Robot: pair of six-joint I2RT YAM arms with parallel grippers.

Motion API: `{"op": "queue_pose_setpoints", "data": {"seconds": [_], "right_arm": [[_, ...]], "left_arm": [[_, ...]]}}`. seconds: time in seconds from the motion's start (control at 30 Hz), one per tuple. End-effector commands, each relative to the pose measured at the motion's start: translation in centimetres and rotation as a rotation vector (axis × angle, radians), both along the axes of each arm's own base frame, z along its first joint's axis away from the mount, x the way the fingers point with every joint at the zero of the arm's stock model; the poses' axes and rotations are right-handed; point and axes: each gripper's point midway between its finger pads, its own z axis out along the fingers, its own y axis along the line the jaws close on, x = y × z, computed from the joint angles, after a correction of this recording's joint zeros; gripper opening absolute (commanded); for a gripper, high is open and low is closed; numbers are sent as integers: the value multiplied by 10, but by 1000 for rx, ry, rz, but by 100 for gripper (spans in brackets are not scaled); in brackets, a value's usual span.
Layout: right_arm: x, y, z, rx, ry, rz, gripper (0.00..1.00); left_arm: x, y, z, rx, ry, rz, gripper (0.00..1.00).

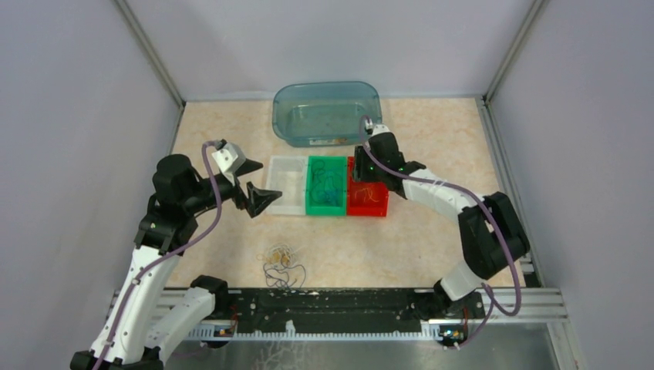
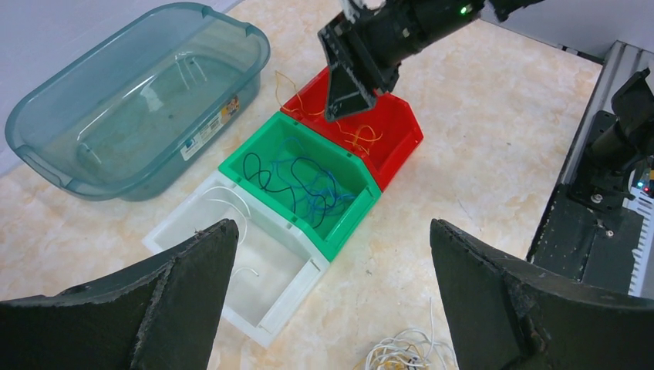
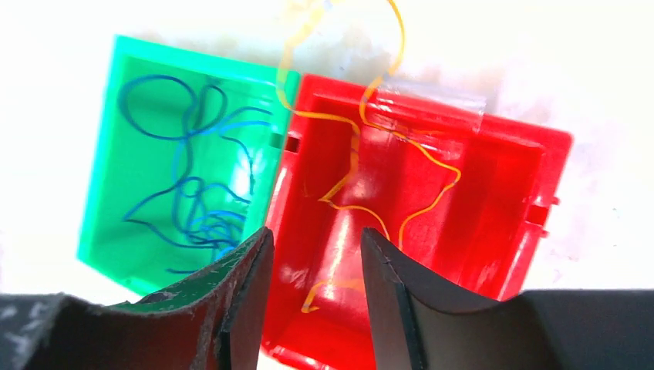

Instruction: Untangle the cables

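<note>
A tangle of thin white, yellow and dark cables (image 1: pixel 281 266) lies on the table near the front; its edge shows in the left wrist view (image 2: pixel 405 351). Three small bins stand in a row: white (image 1: pixel 282 202), green (image 1: pixel 325 208) and red (image 1: pixel 369 210). Blue wires (image 3: pixel 193 208) lie in the green bin, yellow-orange wires (image 3: pixel 328 286) in the red one, and a white wire (image 2: pixel 231 204) in the white one. My right gripper (image 3: pixel 316 231) hangs over the red bin, its jaws apart and gripping nothing. My left gripper (image 2: pixel 332 223) is wide open above the white bin's near-left side.
A translucent teal tub (image 1: pixel 326 112) stands behind the bins. Grey walls close in the back and both sides. A black metal rail (image 1: pixel 339 308) with the arm bases runs along the near edge.
</note>
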Motion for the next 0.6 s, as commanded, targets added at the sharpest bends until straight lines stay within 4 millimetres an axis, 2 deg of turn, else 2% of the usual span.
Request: {"op": "queue_pose_setpoints", "data": {"seconds": [0.0, 0.17, 0.27, 0.33, 0.4, 0.57], "right_arm": [[10, 4, 90, 126, -201, -6, 47], [-3, 9, 114, 188, -237, 44, 48], [-23, 21, 131, 247, -282, 145, 52], [-47, 40, 138, 251, -324, 251, 57], [-79, 65, 141, 270, -359, 403, 58], [-162, 124, 120, 308, -407, 772, 55]], "left_arm": [[-3, 1, -2, 31, -26, -17, 100], [-3, 2, -6, 60, -37, -20, 100], [1, 3, -8, 69, -32, -8, 100], [7, 5, -11, 74, -25, 16, 99], [13, 7, -13, 84, -22, 37, 99], [27, 12, -22, 101, -38, 70, 100]]}}
